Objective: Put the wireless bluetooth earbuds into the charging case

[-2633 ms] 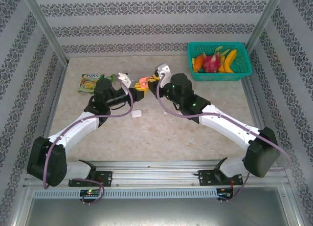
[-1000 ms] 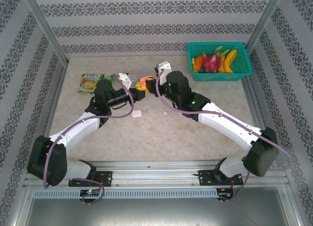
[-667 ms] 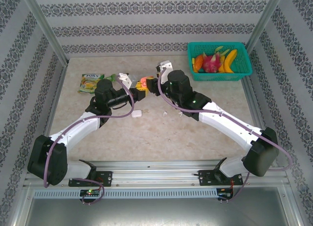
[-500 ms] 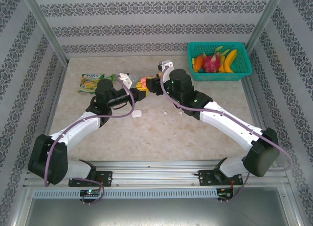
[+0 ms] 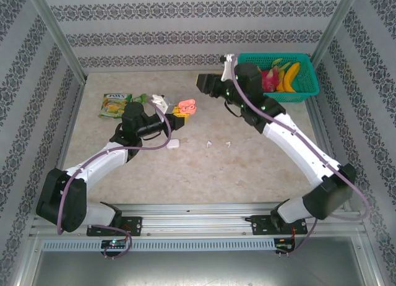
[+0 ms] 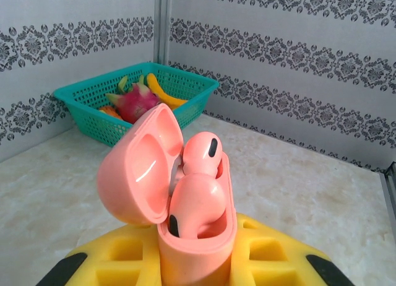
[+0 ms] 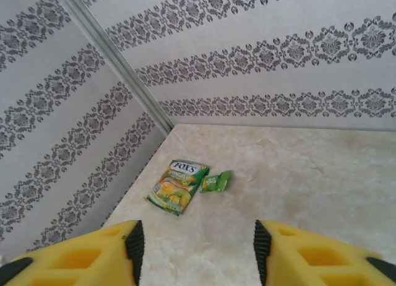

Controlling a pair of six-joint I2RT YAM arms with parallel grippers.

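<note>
Showing pink earbuds (image 6: 197,202) seated in the charging case (image 6: 199,252) clamped by left gripper (image 5: 179,112); white earbuds (image 5: 209,143) lie nearward of the empty, spread right gripper (image 7: 195,249)

White shells on my arms (image 5: 291,140), black joints (image 5: 136,119), purple cables (image 5: 166,128) looping alongside, chunky yellow fingers (image 7: 80,261) with black pads.

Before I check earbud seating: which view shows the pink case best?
Left wrist: pink case close up between the left fingers, lid open, two pink earbuds inside. Top external shows it as a small pink blob.
</note>
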